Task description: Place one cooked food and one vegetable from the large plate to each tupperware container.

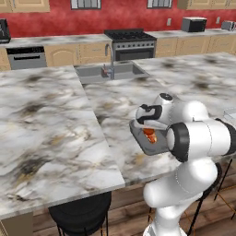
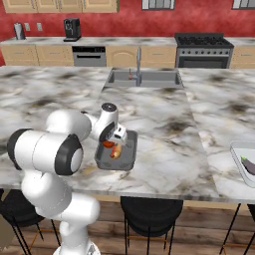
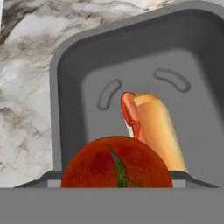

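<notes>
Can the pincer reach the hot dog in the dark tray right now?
Probably not straight away. In the hand view a tomato sits right at the pincer, in front of the hot dog. The dark tray is open on top, so nothing else blocks it.

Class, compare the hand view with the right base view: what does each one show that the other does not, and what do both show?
Hand view alone: the green stem on the tomato and two curved grooves in the floor of the dark grey tray.
Right base view alone: the sink, the stove and a light grey tray at the counter's right edge.
Both: the dark grey tray, with the hot dog lying in it, and the tomato.
</notes>
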Motion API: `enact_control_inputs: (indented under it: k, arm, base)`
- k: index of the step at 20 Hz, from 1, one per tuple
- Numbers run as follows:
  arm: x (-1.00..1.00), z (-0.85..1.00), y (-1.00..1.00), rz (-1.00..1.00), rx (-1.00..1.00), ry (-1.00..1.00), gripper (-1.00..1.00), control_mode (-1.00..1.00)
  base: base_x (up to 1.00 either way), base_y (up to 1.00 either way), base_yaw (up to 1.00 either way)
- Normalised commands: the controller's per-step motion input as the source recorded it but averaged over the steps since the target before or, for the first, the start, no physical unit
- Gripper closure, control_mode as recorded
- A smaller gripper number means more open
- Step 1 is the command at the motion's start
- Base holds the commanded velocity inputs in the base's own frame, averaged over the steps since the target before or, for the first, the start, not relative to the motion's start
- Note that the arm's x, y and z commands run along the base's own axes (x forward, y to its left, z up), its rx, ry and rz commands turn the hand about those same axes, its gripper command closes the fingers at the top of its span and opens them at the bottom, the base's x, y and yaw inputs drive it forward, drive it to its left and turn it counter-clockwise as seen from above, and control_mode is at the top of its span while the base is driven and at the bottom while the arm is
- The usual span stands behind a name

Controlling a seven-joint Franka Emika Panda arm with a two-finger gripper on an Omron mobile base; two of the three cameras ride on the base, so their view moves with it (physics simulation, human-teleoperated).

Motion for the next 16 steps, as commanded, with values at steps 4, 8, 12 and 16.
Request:
enact_control_inputs:
  k: [4,8,12,16]
  arm:
    - [0.10,-0.44,0.00,0.04,0.00,0.00,1.00,-1.00]
    - [0.11,-0.48,0.00,0.04,0.00,0.00,1.00,-1.00]
    - [0.17,-0.42,0.00,0.02,0.00,0.00,1.00,-1.00]
    - [0.26,-0.44,0.00,0.00,0.00,0.02,-1.00,-1.00]
  base:
    - [0.00,0.00,0.00]
    - [0.00,0.00,0.00]
    - [0.00,0.00,0.00]
    - [0.00,0.00,0.00]
